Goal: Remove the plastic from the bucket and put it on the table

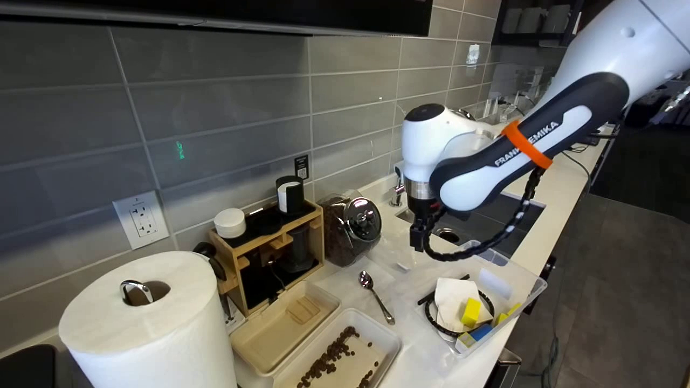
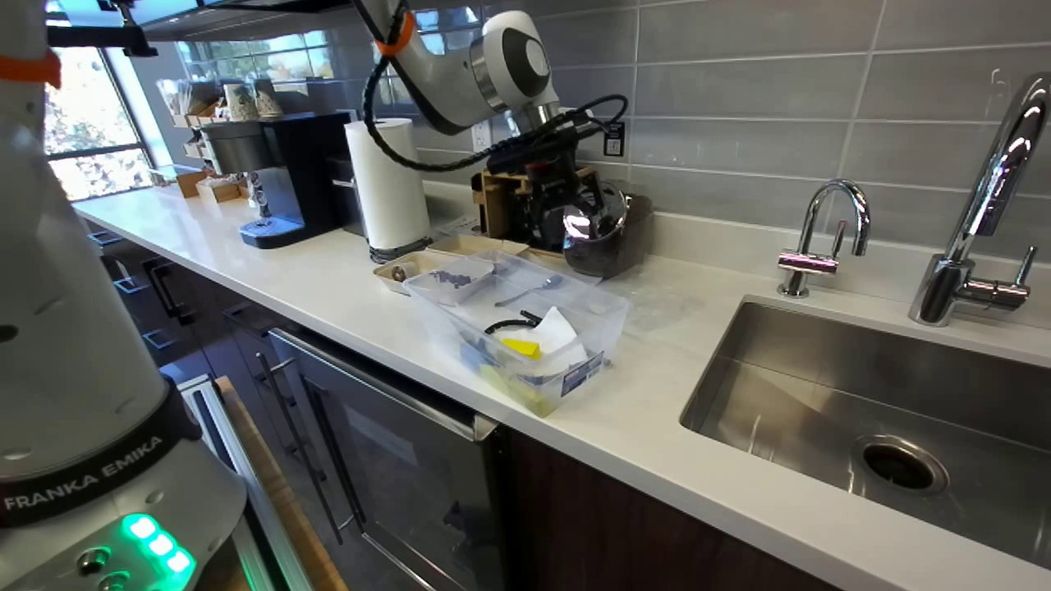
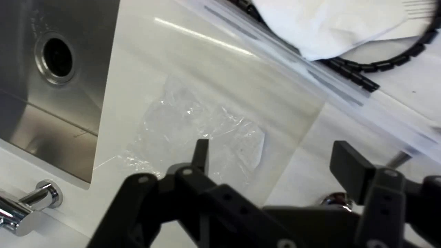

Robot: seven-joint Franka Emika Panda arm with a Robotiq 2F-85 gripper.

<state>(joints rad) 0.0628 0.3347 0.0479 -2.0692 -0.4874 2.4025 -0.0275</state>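
Plastic (image 3: 200,122) was laid on the table (image 2: 640,402). The gripper (image 3: 274,156) was spread wide, unloaded. Task was judged complete, nothing left undone.

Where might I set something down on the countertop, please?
Bare countertop separates the front edge from the paper towel roll and the sink. Trays and spoon crowd beside the clear bin; plastic film lies between bin and sink.

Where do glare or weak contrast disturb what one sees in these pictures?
Wrist view: glints on the crumpled clear plastic sheet, its edges partly lost against the white countertop; a white glare streak higher up. In an exterior view, the dark-framed window is partly washed out and three green lights burn almost white; in an exterior view, a green glint on the grey wall tiles.
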